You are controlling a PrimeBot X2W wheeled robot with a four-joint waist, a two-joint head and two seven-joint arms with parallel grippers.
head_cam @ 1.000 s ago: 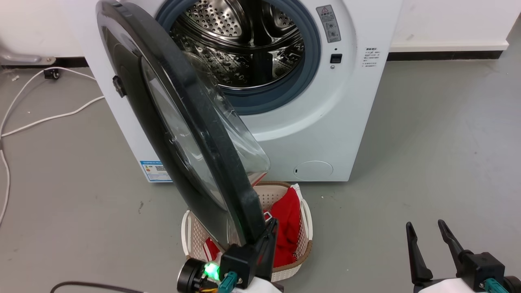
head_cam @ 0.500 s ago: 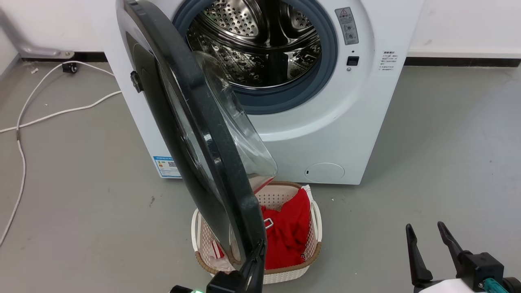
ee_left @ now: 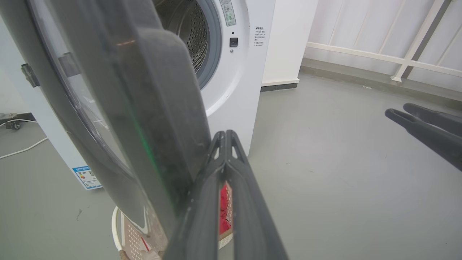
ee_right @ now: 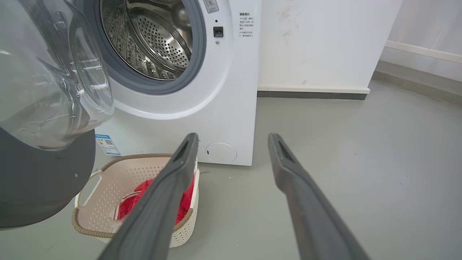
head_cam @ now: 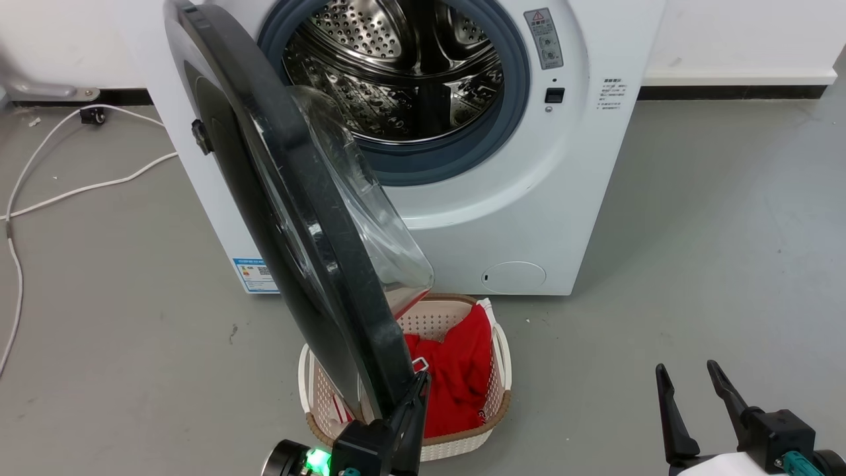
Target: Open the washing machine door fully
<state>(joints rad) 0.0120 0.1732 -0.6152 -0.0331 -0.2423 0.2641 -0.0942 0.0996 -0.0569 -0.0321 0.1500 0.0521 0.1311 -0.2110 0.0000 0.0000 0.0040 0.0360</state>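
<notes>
Right now, you have the washing machine door (head_cam: 297, 198) standing partly swung out from the washing machine (head_cam: 529, 198). It is hinged on the side toward the robot's left, with its black rim edge-on to the head camera. Its clear glass bowl bulges toward the open steel drum (head_cam: 396, 66). The door's lower rim hangs above a pale laundry basket (head_cam: 499, 357) that sits on the grey floor (head_cam: 694, 231) in front of the machine, with red cloth (head_cam: 456, 383) inside.

Your left end effector (head_cam: 420, 383) has its two fingers pressed together with nothing between them. In the left wrist view it (ee_left: 225, 134) lies right against the door (ee_left: 126, 101) at the rim's lower edge, on the side facing the machine.

Your right end effector (head_cam: 687, 380) is spread and holds nothing. It sits low at the robot's right above bare floor, well apart from the door. Through its fingers (ee_right: 180, 159) you see the basket (ee_right: 86, 187) and the machine's front (ee_right: 231, 90).
</notes>
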